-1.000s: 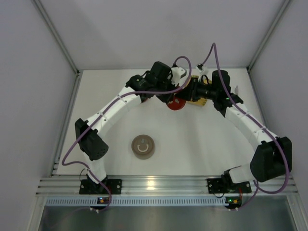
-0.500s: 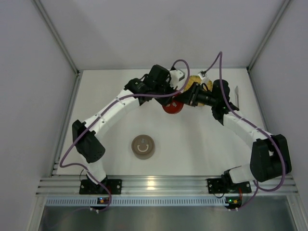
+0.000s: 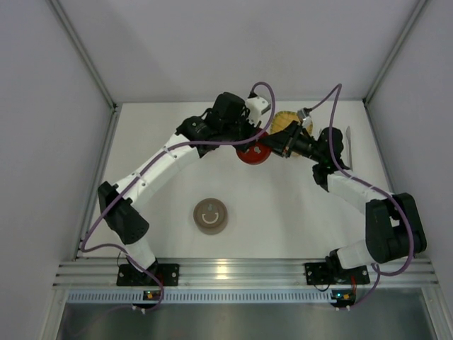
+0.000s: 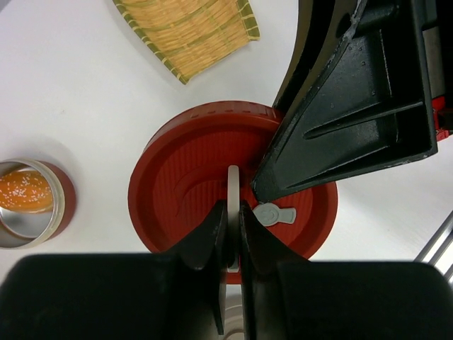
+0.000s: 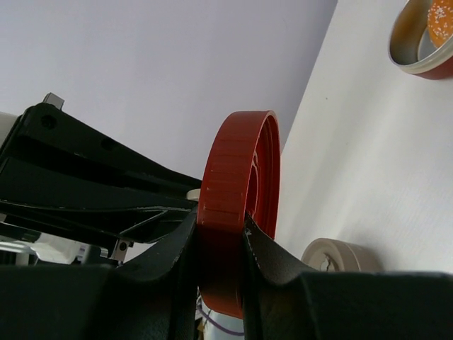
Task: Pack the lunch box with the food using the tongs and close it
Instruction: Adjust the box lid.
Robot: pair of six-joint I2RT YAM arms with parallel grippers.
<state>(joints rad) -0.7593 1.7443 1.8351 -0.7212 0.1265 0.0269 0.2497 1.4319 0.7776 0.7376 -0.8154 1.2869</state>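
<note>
Looking stiff, light and ribbed at its edge, the red lid (image 5: 241,177) is clamped by the rim in the right claw (image 5: 221,224) over the desk (image 4: 85,85), a good hold I think, while the left claw (image 4: 233,210) is pressed together on a thin pale strip (image 4: 233,180) before it.

Red lid (image 3: 252,154) shifted slightly left; yellow tray (image 3: 285,120) now more uncovered.

No readable txt, brand names or nos. anywhere, only sign a smiley-face mark, paler lines, on top of round tan lid (image 3: 211,215), lid lying on white table (image 3: 283,219)
</note>
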